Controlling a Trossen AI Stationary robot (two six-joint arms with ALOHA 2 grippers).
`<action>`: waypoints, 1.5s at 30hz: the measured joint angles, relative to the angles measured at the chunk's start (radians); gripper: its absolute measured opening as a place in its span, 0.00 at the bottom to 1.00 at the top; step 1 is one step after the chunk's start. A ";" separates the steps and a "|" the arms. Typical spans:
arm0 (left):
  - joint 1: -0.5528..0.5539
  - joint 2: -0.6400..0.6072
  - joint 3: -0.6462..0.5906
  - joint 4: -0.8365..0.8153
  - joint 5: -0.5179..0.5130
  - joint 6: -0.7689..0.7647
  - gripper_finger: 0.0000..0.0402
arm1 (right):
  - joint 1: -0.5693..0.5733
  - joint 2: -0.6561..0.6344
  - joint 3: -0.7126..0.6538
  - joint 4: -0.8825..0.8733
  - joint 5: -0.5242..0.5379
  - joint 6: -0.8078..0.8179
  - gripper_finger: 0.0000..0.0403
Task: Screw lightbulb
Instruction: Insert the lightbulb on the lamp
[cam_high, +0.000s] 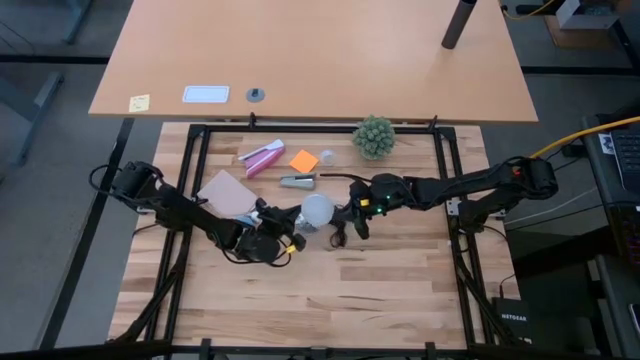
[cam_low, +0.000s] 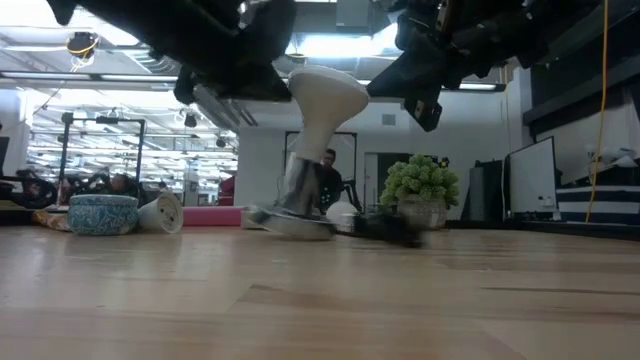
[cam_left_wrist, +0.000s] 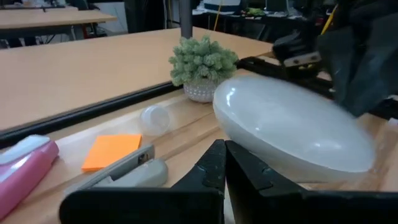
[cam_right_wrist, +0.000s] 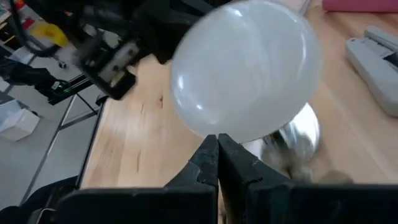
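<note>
the bulb (cam_high: 317, 210) stands near the middle of the counter (cam_high: 380, 290), dome up and leaning a little, its narrow end down in a shiny metal socket (cam_low: 292, 222) that rests on the wood. in the low view the white dome (cam_low: 327, 93) flares out above a silver neck. the left hand (cam_high: 282, 240) lies just left of the bulb, a bit nearer; its wrist view shows its two dark fingers (cam_left_wrist: 208, 168) pressed together with nothing between them, the dome close ahead. the right hand (cam_high: 355, 222) sits just right of the bulb, its fingers (cam_right_wrist: 208, 158) also pressed together and empty, tips right below the dome in its own view. neither hand pinches the bulb. beyond the bulb lie a grey-silver oblong item (cam_high: 297, 182), an orange pad (cam_high: 303, 160), a pink case (cam_high: 262, 157) and a small clear cap (cam_high: 327, 156). a green plant ball (cam_high: 374, 136) stands at the far side, right of these. a tan card (cam_high: 227, 190) lies to the left, partly under the left arm.
</note>
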 joint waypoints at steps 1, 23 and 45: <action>-0.005 -0.008 0.000 -0.002 -0.001 0.012 0.00 | 0.000 0.000 0.000 0.000 0.003 0.000 0.01; -0.018 -0.021 0.001 -0.340 0.144 -0.266 0.00 | -0.001 0.000 0.000 0.070 0.015 -0.053 0.01; -0.091 -0.021 0.000 -0.197 0.529 -0.192 0.00 | -0.002 -0.001 0.000 0.103 0.194 -0.401 0.01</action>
